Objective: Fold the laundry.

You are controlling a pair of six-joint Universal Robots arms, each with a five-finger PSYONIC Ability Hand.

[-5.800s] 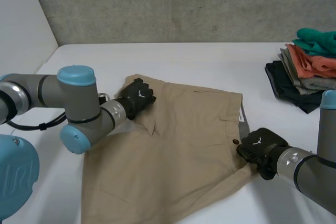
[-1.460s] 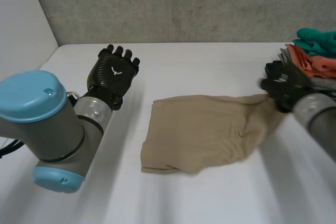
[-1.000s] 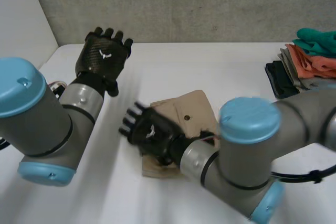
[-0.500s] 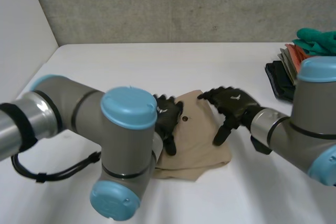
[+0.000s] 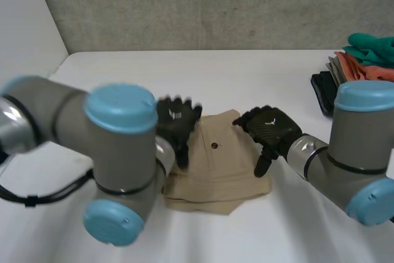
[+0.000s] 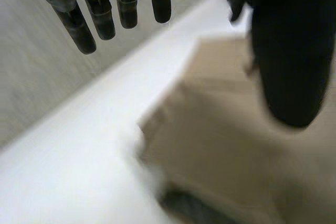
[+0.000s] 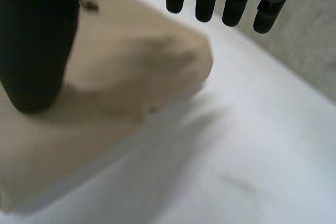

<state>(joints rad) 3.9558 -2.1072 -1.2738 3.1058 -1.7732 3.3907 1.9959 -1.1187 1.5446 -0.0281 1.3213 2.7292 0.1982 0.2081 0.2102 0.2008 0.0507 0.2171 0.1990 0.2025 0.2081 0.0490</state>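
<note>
Left hand [image 5: 176, 117], fingers straight and spread, holding nothing, at the left edge of one folded tan cloth [image 5: 215, 173] mid white table [image 5: 246, 75]. Cloth about as wide as deep, far corner pointing at the back wall, button up. Right hand [image 5: 271, 129] loose, unclenched, at its right edge. Bare table all around; one clothes stack [image 5: 360, 72] far right.

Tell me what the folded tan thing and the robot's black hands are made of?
The folded tan garment looks like soft woven cloth, maybe cotton: matte, creased, with a small dark button. The left hand and right hand look like hard black plastic or rubber with a slight sheen; I cannot tell which.
</note>
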